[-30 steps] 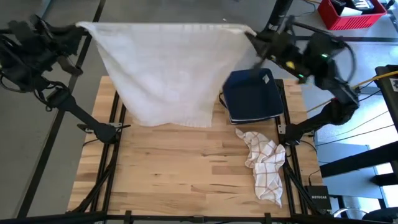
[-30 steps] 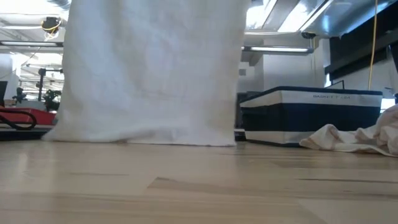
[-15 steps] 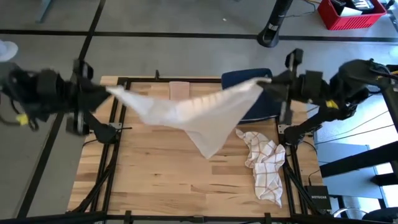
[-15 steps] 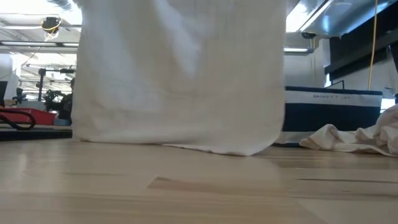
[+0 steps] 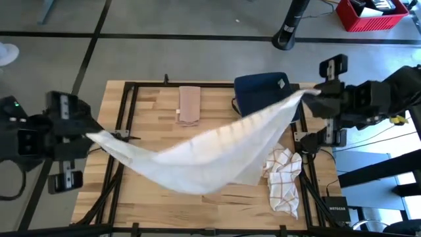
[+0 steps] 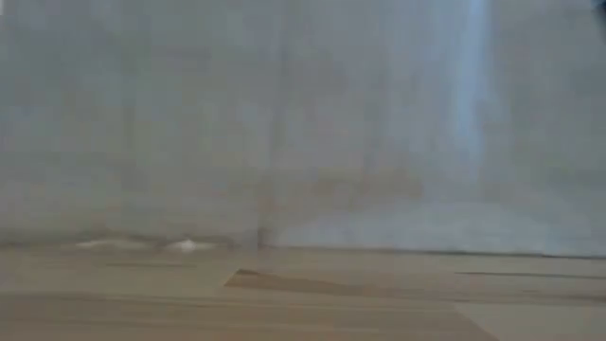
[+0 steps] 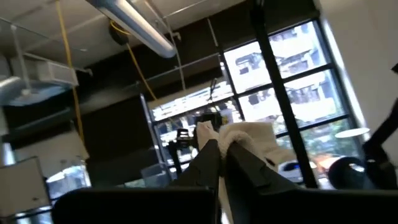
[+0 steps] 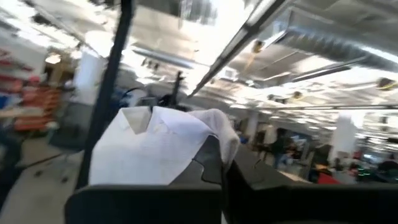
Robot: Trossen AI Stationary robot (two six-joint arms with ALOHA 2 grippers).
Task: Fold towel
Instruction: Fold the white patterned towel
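Two end effectors have swung the towel toward the near side, so I'm laying it out flat before any fold.

Largest first: the surface (image 5: pixel 197 204) now sits under a white towel (image 5: pixel 210 155) sagging between its left and right edges, no longer hanging as a curtain at the far side. My left end effector (image 5: pixel 90 136) is clamped on the left corner, my right end effector (image 5: pixel 309 93) on the right corner by the blue basket (image 5: pixel 260 92).

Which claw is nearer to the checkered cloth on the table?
The right claw: the checkered cloth lies on its side of the table. The left claw is across the table, holding the white towel's other corner.
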